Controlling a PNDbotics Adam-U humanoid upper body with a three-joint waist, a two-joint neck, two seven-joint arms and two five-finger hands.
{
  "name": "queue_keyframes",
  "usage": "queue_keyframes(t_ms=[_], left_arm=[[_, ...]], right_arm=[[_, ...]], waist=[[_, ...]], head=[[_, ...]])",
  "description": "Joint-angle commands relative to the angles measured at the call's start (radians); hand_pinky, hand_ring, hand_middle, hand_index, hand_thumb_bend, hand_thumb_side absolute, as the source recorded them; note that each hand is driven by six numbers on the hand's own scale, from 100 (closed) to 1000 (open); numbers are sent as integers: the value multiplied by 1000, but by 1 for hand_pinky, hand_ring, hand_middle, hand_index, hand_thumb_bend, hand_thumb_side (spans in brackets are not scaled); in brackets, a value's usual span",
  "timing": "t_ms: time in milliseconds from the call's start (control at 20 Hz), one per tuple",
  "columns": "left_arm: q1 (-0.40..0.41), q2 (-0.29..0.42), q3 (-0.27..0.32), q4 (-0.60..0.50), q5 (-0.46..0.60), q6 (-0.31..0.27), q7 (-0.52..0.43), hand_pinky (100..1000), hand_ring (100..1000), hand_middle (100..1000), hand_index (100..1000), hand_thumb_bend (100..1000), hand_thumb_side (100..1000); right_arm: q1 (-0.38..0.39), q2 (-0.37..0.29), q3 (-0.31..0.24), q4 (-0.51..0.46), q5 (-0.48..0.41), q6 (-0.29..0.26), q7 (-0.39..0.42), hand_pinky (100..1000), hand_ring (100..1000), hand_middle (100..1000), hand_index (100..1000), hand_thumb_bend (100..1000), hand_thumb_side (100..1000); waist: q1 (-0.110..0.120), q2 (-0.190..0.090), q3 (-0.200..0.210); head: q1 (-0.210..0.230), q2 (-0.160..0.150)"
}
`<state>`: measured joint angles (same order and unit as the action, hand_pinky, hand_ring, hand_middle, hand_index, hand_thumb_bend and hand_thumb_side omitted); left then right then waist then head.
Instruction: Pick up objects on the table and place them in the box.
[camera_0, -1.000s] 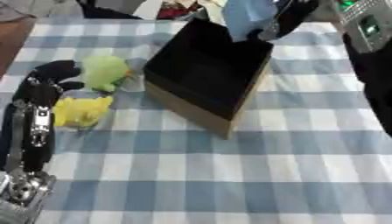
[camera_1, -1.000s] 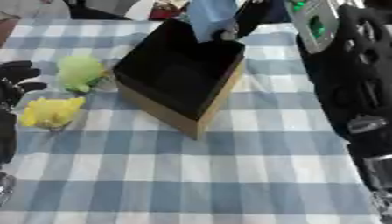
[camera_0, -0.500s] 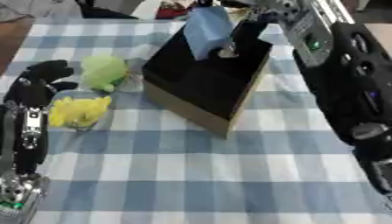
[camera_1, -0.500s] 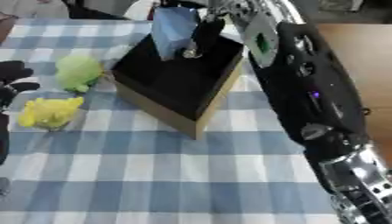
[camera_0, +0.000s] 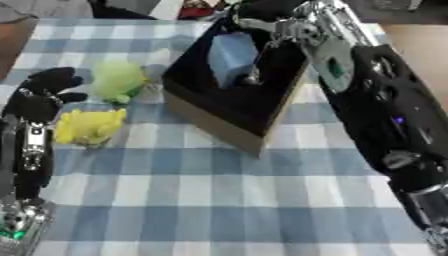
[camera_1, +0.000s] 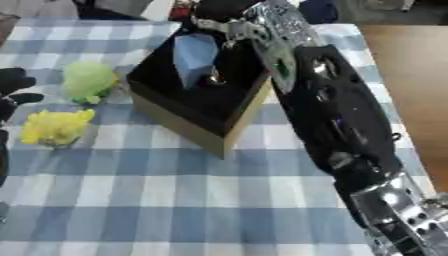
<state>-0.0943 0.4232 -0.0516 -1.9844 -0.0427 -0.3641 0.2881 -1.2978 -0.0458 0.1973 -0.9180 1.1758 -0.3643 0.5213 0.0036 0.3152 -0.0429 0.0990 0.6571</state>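
A black box with tan cardboard walls (camera_0: 213, 128) stands in the middle of the checked table. My right hand (camera_0: 267, 17) reaches in over its far rim, fingers curled round a pale blue object (camera_0: 229, 56) that hangs inside the box. Left of the box lie a light green soft object (camera_0: 118, 81) and, nearer to me, a yellow one (camera_0: 87, 126). My left hand (camera_0: 39, 95) rests just left of these two, fingers relaxed and holding nothing.
My right arm (camera_1: 337, 115) stretches along the table's right side beside the box. A brown surface (camera_1: 411, 75) borders the blue-and-white cloth on the right. Dark clutter lies past the table's far edge.
My right hand has swung left and come down, bringing the blue object from above the far right corner into the box. The left hand has stayed put.
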Motion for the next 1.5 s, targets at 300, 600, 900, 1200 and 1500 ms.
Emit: queue_keyframes(t_ms=[300,600,900,1200,1500], left_arm=[[-9,16,-1,-16,7,-2,-6,701,780,745,798,100,835],[-8,13,-1,-16,7,-1,-8,701,780,746,798,100,833],[-8,12,-2,-16,8,0,-10,701,781,746,798,100,832],[-7,12,-2,-16,9,0,-12,701,781,747,798,100,831],[-8,11,-3,-16,9,1,-12,701,781,747,798,100,830]], right_arm=[[-5,18,-17,39,92,-27,3,853,885,609,718,100,272],[-4,27,-26,39,101,-109,70,934,986,835,896,149,630],[-11,27,-38,-1,121,-129,64,962,1000,939,963,495,801],[-17,26,-48,-24,193,-110,14,963,1000,960,965,570,861],[-16,31,-56,-35,217,-106,-12,963,1000,965,965,567,851]], waist=[[8,-13,3],[10,-13,3],[8,-14,1],[7,-16,1],[7,-15,-1]], head=[[-7,-13],[-7,-12],[-7,-14],[-7,-16],[-8,-17]])
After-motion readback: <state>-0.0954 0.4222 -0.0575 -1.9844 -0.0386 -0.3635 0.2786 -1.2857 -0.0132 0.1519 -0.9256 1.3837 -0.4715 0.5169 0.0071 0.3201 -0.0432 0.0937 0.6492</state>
